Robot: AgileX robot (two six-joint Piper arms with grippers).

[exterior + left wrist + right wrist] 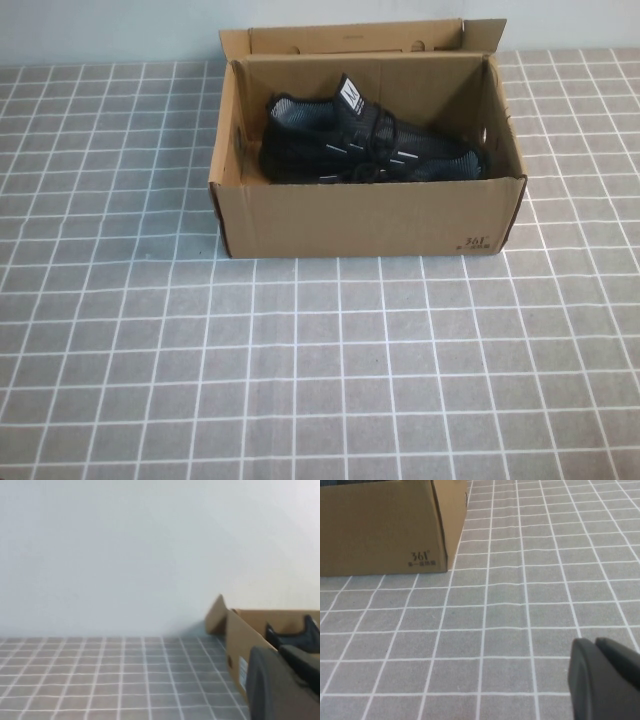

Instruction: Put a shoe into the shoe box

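Observation:
A black knit shoe [365,145] with grey stripes and a white tongue tag lies on its side inside the open brown cardboard shoe box [370,220], toe towards the right. Neither arm shows in the high view. In the left wrist view my left gripper [277,652] is shut and empty, beside the box's left end [235,642], with the shoe [295,636] visible over the rim. In the right wrist view my right gripper [595,642] is shut and empty, low over the cloth, in front of and to the right of the box's front corner [385,530].
The box stands at the back middle of a table covered with a grey cloth with a white grid [320,370]. The box lid flap [350,38] stands up at the back. A plain pale wall [150,555] is behind the table.

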